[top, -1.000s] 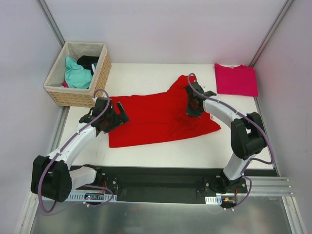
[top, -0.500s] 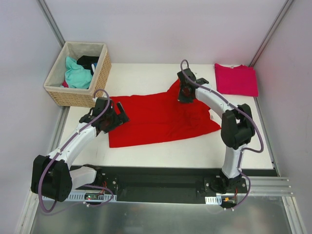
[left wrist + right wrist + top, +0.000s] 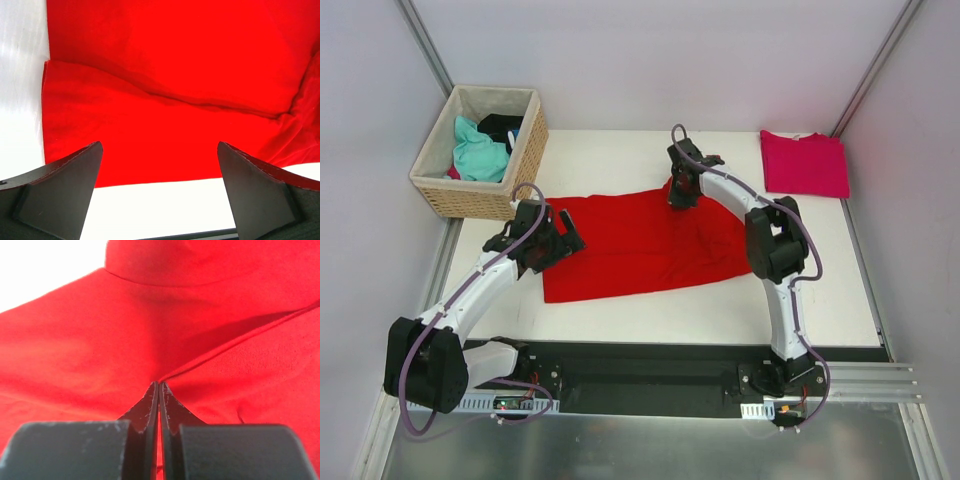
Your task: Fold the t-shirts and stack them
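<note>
Red shirt lies spread just right of the basket; I judge fold 1 is under way. Your right gripper is clenched on its far edge, and the left gripper gapes over the basket-side end. Next: draw that edge across flat. Pink shirt lies folded, far right of the basket.

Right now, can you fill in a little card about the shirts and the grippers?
Red t-shirt: lying spread out between the two arms
Pink t-shirt: folded flat, far right corner
Left gripper: open, at the red t-shirt's left end
Right gripper: shut, pinching the red t-shirt's far edge
Wicker basket: far left, with teal cloth inside
</note>
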`<action>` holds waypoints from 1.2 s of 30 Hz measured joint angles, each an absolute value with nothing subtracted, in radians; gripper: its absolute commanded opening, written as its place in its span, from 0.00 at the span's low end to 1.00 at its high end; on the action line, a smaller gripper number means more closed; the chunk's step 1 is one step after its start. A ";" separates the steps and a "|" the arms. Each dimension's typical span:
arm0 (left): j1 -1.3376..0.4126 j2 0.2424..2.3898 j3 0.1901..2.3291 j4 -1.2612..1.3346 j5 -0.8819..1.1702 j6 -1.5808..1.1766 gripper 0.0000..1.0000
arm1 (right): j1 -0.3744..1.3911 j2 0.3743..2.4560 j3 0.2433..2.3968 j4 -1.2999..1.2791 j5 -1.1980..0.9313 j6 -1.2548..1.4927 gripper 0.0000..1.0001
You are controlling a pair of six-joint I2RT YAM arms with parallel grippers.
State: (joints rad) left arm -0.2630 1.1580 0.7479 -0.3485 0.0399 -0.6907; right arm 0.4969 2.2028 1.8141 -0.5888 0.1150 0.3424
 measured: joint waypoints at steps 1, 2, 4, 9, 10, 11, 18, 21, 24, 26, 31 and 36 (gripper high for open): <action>-0.263 1.159 0.748 -0.348 0.040 -0.691 0.99 | 0.498 2.209 1.824 -0.588 0.111 0.339 0.01; -0.263 1.160 0.748 -0.348 0.040 -0.691 0.99 | 0.498 2.213 1.837 -0.592 0.107 0.337 0.01; -0.263 1.163 0.748 -0.348 0.040 -0.691 0.99 | 0.500 2.222 1.876 -0.598 0.100 0.334 0.01; -0.263 1.168 0.748 -0.348 0.040 -0.691 0.99 | 0.513 2.225 1.966 -0.599 0.092 0.324 0.01; -0.263 1.168 0.748 -0.348 0.040 -0.691 0.99 | 0.516 2.225 1.977 -0.600 0.092 0.323 0.01; -0.263 1.168 0.748 -0.348 0.040 -0.691 0.99 | 0.517 2.225 1.985 -0.599 0.091 0.323 0.01; -0.263 1.168 0.748 -0.348 0.040 -0.691 0.99 | 0.529 2.233 2.014 -0.618 0.089 0.320 0.01; -0.263 1.168 0.748 -0.348 0.040 -0.691 0.99 | 0.529 2.255 2.021 -0.618 0.089 0.320 0.07; -0.263 1.168 0.748 -0.348 0.040 -0.691 0.99 | 0.529 2.289 2.022 -0.619 0.089 0.318 0.46; -0.263 1.168 0.748 -0.348 0.040 -0.691 0.99 | 0.528 2.310 2.022 -0.620 0.091 0.315 0.69; -0.263 1.167 0.748 -0.348 0.040 -0.691 0.99 | 0.528 2.288 1.985 -0.612 0.115 0.275 0.96; -0.263 1.151 0.748 -0.348 0.040 -0.691 0.99 | 0.528 2.070 1.799 -0.608 0.165 0.248 0.96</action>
State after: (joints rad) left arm -0.2630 1.1515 0.7475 -0.3485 0.0399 -0.6907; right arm 0.5278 2.0697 1.7988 -0.6079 0.1650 0.2481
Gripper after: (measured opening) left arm 0.991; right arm 0.964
